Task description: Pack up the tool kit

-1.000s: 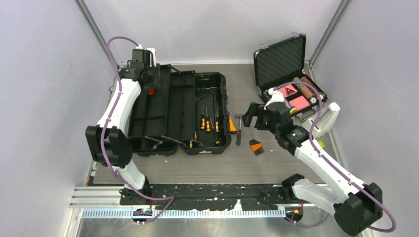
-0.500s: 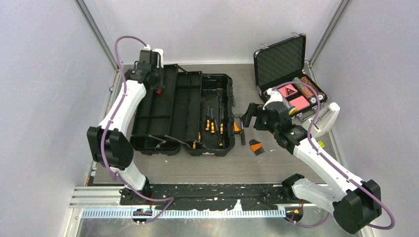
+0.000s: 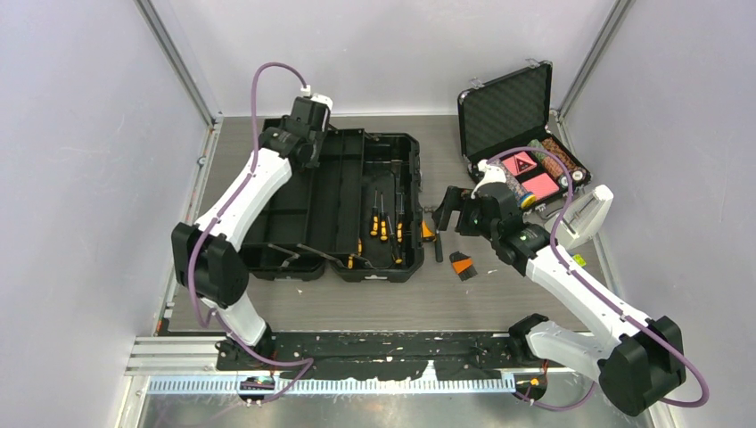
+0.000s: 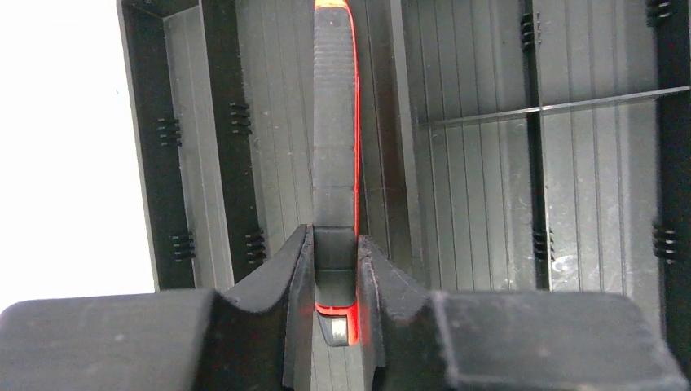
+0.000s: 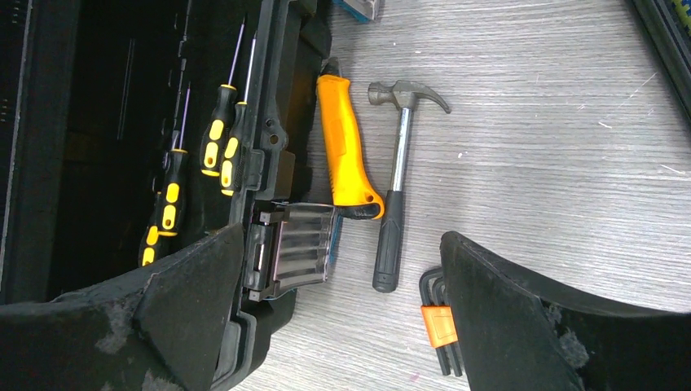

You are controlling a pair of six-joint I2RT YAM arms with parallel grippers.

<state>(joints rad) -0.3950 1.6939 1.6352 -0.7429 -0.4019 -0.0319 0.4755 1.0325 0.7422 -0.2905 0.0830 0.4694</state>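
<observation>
Plastic, black and moulded, forms the toolbox (image 3: 285, 223), which lies opened out at the middle of the grey wood-grained table (image 5: 554, 179), its inner floor ribbed in long straight grooves. At its far left corner the left pincer (image 4: 334, 238) is clamped narrowly on a loose tool, a slim black bar with cross-ribbed grip and red edging, both pads pressed against its sides. Slender yellow-and-black screwdrivers (image 5: 220, 151) lie inside the box. The right pincer (image 5: 342, 261) hangs spread wide, holding nothing, above the table just right of the box, over a smooth orange-handled tool (image 5: 346, 155), a steel-shafted claw hammer (image 5: 397, 187) with a black grip, and black hex keys (image 5: 444, 334) in an orange clip.
</observation>
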